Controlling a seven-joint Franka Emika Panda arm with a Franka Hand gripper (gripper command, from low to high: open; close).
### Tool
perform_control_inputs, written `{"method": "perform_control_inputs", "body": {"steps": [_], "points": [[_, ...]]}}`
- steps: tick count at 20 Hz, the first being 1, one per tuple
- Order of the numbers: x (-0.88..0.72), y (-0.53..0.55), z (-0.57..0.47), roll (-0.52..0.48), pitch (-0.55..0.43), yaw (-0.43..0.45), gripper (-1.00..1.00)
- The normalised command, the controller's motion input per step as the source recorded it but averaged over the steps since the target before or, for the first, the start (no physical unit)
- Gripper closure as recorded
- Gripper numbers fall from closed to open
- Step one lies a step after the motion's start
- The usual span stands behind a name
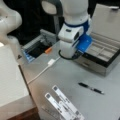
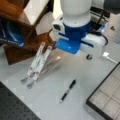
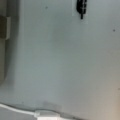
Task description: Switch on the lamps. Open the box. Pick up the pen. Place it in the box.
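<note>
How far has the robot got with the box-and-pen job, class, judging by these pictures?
Done: the box stands open, lid up, grey compartments showing. In hand: nothing seen; the gripper is open and empty under the arm's wrist, which hangs beside the box. Left: the pen lies on the table, apart from the box. No lamps show.

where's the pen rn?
The pen lies free on the grey table in both front views, between the open box and the white strips. The claw is visible.
</note>
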Motion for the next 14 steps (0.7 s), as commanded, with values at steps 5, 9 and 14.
{"method": "perform_control_inputs", "body": {"steps": [5, 9, 14], "points": [[0.17, -0.13, -0.17, -0.131, -0.054, 0.326, -1.00], [0.16, -0.11, -0.18, -0.063, -0.037, 0.361, -1.00], [0.20, -0.11, -0.21, -0.015, -0.037, 0.368, -1.00]]}}
